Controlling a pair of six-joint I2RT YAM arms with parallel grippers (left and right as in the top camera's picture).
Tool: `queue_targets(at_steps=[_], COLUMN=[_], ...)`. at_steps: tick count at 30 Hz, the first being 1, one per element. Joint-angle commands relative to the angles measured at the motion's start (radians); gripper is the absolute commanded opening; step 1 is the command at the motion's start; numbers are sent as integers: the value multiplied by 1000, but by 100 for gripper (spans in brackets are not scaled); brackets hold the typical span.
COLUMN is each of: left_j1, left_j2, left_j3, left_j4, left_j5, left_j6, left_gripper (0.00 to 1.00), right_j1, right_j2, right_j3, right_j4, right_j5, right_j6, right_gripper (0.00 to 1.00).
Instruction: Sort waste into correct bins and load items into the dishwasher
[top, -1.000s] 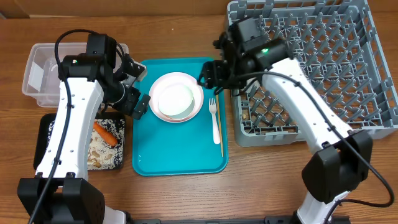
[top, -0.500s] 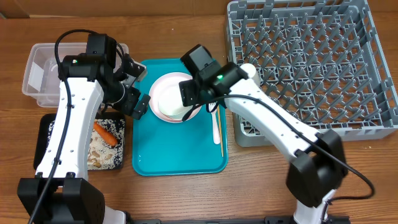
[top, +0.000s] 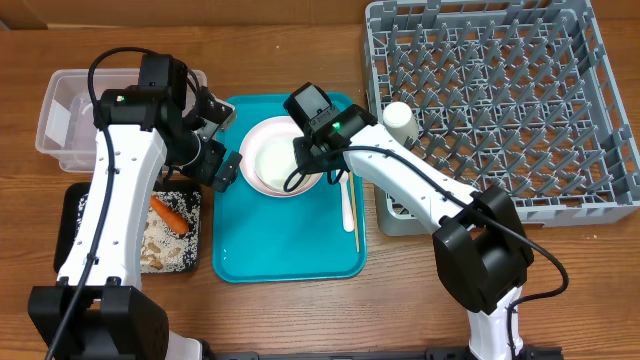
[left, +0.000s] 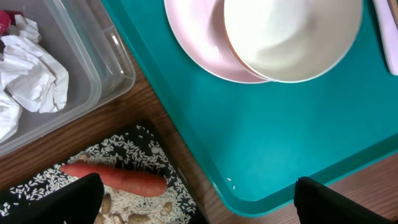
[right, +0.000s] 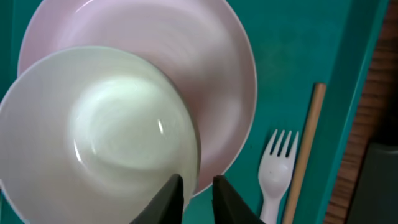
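Note:
A white bowl (top: 275, 158) sits in the pale-pink plate (top: 246, 160) on the teal tray. My right gripper (top: 305, 175) is down at the bowl's right side. In the right wrist view the gripper (right: 198, 193) is shut on the rim of the bowl (right: 99, 137), one finger inside it and the other over the plate (right: 186, 50). The white fork (right: 277, 174) and wooden stick (right: 308, 143) lie just to the right. My left gripper (left: 199, 205) hangs open over the gap between the tray and the carrot (left: 115, 178). A white cup (top: 400, 118) stands at the left edge of the dishwasher (top: 520, 100).
The clear tub (top: 60, 120) at the far left holds crumpled napkins (left: 31, 68). Below it, the black tray (top: 75, 215) carries rice, scraps and the carrot. The teal tray (top: 280, 240) has bare room in its lower half.
My right arm swung left from the rack's edge to the plate, and its jaws closed on the bowl's rim. The cup now shows at the rack's edge. The left arm stayed still.

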Motion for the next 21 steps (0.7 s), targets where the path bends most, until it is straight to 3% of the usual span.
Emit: queue_targets(at_steps=[1,7,15,18,21], left_j1=[5,5,5,5,5], left_j2=[-12,-12,-12,-12,-12], left_j3=[13,13,13,13,13], left_j4=[0,0,0,0,0], left_j5=[-3,-3,-3,-3,-3], left_j6=[0,0,0,0,0], left_gripper=[100,100,100,100,100], right_j1=[-2,-2,-5,-10,-15], right_j2=[-7,-9,-18,-18,-18], right_j3=[0,0,0,0,0], right_j4=[4,4,1,8,25], right_j5=[13,-19,-58,-57,-58], right_j6=[6,6,6,6,6], right_gripper=[12,7,7,26,29])
